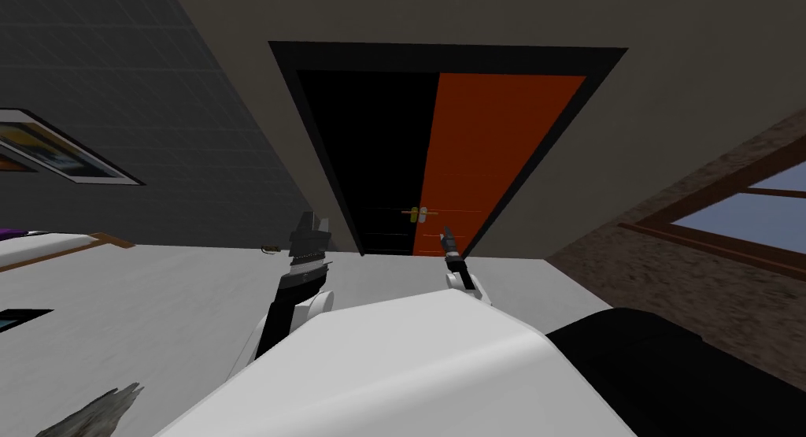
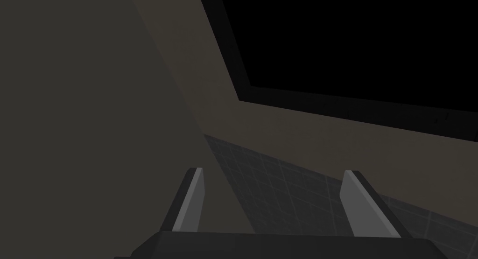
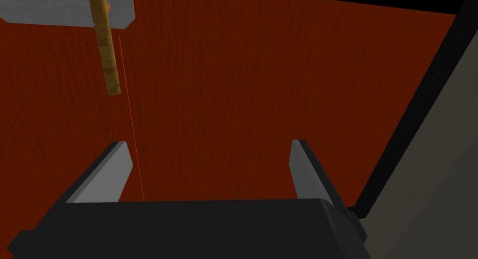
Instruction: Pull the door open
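Door (image 3: pixel 261 83) of red-brown grained wood, its golden rod handle (image 3: pixel 106 55) near right claw (image 3: pixel 209 143), spread wide, empty.

Framed picture (image 1: pixel 59 153) at left, wood-framed window (image 1: pixel 740 212) at right

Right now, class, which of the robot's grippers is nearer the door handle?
Right. The right gripper faces the orange door, open, the gold handle just past one fingertip, ungrasped. The left gripper, also open, sits farther off, facing the wall beside the door frame.
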You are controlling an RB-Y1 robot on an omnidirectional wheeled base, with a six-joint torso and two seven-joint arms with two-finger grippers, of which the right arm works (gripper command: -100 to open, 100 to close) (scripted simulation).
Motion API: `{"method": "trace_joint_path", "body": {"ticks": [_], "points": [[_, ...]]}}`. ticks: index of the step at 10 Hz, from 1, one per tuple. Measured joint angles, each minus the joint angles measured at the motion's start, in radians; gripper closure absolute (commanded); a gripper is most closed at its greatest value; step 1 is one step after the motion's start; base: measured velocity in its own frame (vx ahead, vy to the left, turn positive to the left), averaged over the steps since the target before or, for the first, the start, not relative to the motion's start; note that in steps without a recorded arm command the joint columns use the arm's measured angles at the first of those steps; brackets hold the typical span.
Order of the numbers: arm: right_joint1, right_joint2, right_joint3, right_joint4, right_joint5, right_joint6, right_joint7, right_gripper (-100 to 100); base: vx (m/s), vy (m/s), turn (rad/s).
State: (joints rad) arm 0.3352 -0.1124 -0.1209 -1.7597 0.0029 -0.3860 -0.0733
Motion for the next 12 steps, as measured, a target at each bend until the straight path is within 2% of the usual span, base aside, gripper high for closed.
{"method": "trace_joint_path", "body": {"ticks": [1,3,4,8,10,12], "points": [[-0.011,-0.003,-0.007,0.021,-0.003,0.008,-0.005,-100,0.098,-0.034,0.086],[-0.015,-0.007,-0.016,0.047,-0.007,0.023,-0.017,-100,0.087,-0.021,0.069],[-0.025,-0.011,-0.022,0.079,-0.01,0.02,-0.023,-100,0.127,-0.021,0.11],[-0.054,-0.03,-0.055,0.17,-0.025,0.056,-0.058,-100,0.152,-0.051,0.094],[-0.06,-0.024,-0.063,0.199,-0.027,0.074,-0.065,-100,0.149,-0.033,0.065],[-0.073,-0.031,-0.074,0.235,-0.032,0.083,-0.076,-100,0.137,-0.035,0.052]]}}
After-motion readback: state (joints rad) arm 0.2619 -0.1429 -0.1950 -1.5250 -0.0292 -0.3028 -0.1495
